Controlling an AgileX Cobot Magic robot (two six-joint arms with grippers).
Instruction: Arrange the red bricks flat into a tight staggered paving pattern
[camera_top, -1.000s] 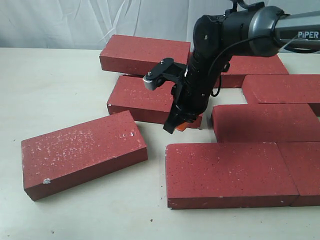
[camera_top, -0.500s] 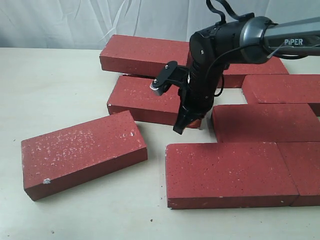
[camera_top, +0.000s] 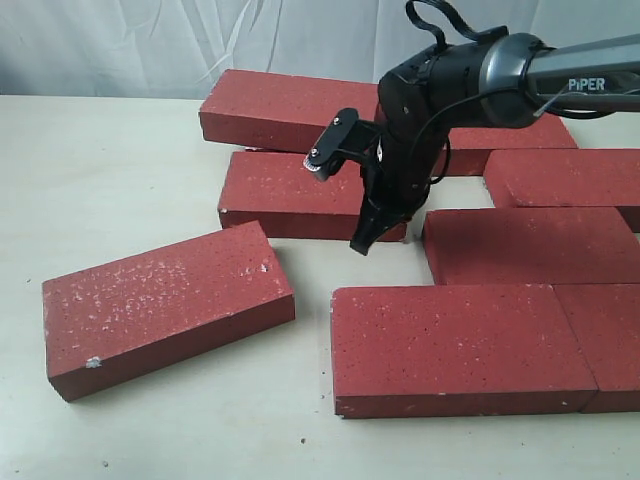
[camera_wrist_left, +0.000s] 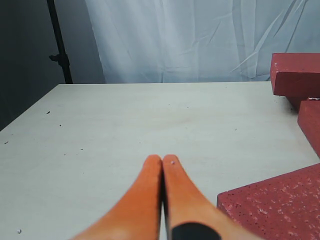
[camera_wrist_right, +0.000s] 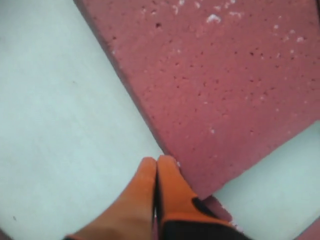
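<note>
Several red bricks lie flat on the pale table (camera_top: 110, 170). Along the right they sit close together: a front brick (camera_top: 455, 345), its neighbour (camera_top: 605, 340), one behind them (camera_top: 530, 245), and more at the back right (camera_top: 565, 175). A loose brick (camera_top: 165, 305) lies askew at the front left. The middle brick (camera_top: 295, 192) lies in front of a back brick (camera_top: 290, 108). My right gripper (camera_top: 362, 245) is shut and empty, its tips (camera_wrist_right: 156, 160) against the middle brick's (camera_wrist_right: 225, 85) front edge near its right corner. My left gripper (camera_wrist_left: 162, 159) is shut and empty above bare table, beside a brick (camera_wrist_left: 280, 205).
A white curtain (camera_top: 150, 45) hangs behind the table. A dark stand (camera_wrist_left: 59, 45) rises past the table's far corner in the left wrist view. A narrow gap of table (camera_top: 415, 262) separates the middle brick from the right-hand group.
My right gripper has swung a little right and toward the back. The middle brick's front right corner has shifted back with it. The other bricks have not moved.
</note>
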